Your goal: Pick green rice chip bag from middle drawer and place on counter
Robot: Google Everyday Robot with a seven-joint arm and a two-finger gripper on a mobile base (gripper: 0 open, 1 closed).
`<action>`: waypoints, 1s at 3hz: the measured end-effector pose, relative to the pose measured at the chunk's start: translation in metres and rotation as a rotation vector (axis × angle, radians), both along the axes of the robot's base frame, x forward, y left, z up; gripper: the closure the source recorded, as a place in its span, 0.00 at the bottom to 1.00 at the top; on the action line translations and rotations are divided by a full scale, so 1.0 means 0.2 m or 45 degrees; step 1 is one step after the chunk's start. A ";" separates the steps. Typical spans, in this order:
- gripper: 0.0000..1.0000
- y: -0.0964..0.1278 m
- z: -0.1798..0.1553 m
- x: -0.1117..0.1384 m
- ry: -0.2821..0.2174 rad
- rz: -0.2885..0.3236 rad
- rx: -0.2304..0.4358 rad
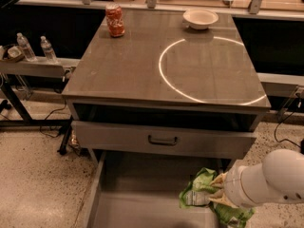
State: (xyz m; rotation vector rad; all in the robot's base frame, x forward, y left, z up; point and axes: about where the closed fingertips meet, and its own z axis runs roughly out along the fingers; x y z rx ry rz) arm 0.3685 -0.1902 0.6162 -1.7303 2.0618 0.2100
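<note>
Camera view: green rice chip bag in end effector, over drawer

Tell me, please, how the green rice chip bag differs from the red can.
The green rice chip bag is crumpled and light green, held over the middle drawer by the gripper at lower right; the red can is smooth, upright and stands free on the counter. The bag looks the larger.
</note>
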 end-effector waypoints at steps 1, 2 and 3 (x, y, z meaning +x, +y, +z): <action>1.00 -0.04 0.05 0.01 -0.018 -0.004 -0.029; 1.00 -0.16 0.22 0.01 -0.087 -0.027 -0.114; 1.00 -0.28 0.45 0.02 -0.176 -0.044 -0.228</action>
